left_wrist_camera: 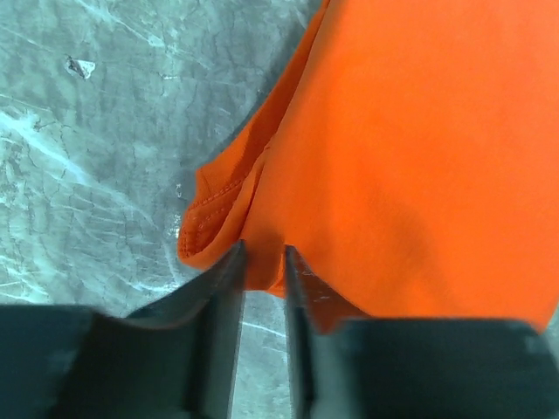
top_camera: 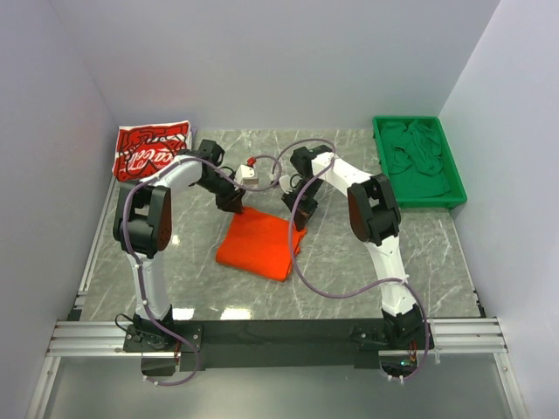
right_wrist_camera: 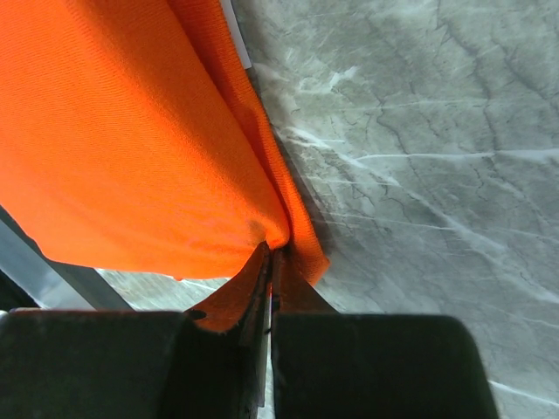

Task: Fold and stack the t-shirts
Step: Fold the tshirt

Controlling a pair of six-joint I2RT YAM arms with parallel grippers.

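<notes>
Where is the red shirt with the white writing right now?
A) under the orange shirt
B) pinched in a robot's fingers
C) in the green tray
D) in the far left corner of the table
D: the red shirt lies by itself in the far left corner of the table, well apart from the orange shirt in the middle.
</notes>
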